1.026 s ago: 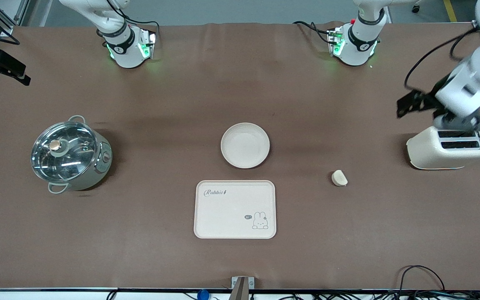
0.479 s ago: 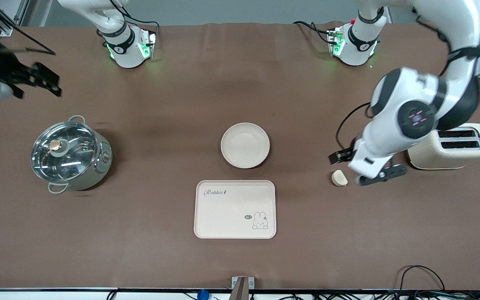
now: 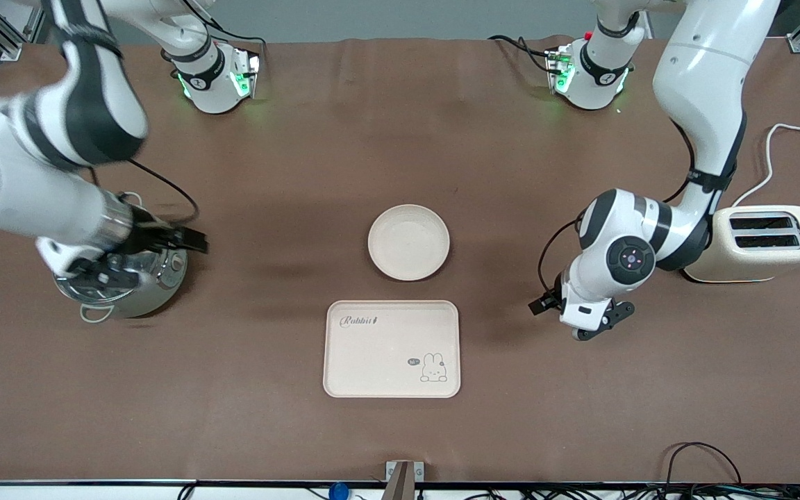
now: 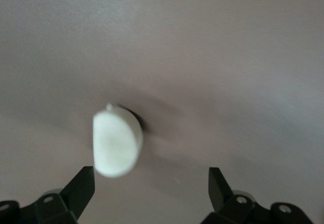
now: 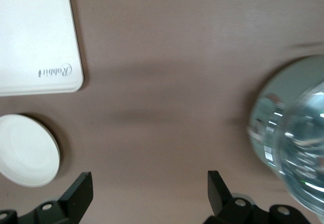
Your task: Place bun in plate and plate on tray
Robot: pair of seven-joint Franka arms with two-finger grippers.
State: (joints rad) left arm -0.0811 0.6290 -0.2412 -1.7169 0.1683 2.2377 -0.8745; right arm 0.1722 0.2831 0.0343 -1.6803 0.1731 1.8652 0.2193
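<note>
Both arms have swung in since the earlier frames: the right arm, which sat out at the table's edge, now hangs over the steel pot (image 3: pixel 119 267), and the left arm has come down from the toaster (image 3: pixel 754 246) to the spot where the bun lay.

Going left to right across the front view: the right gripper (image 3: pixel 143 257) is over the pot, fingers spread wide with nothing between them; its wrist view shows the plate (image 5: pixel 25 150) and tray (image 5: pixel 38 37) well apart from it. At mid-table the plate (image 3: pixel 408 242) is bare, and the tray (image 3: pixel 392 348) lies just beside it, nearer the camera, also bare. Then the left gripper (image 3: pixel 584 316), fingers wide, right above the bun (image 4: pixel 117 142), which rests on the cloth just ahead of one fingertip, not yet centred between the two.

Nothing of the task is done, as far as I can judge: the bun has still to be gripped and set in the plate, and the plate moved onto the tray
</note>
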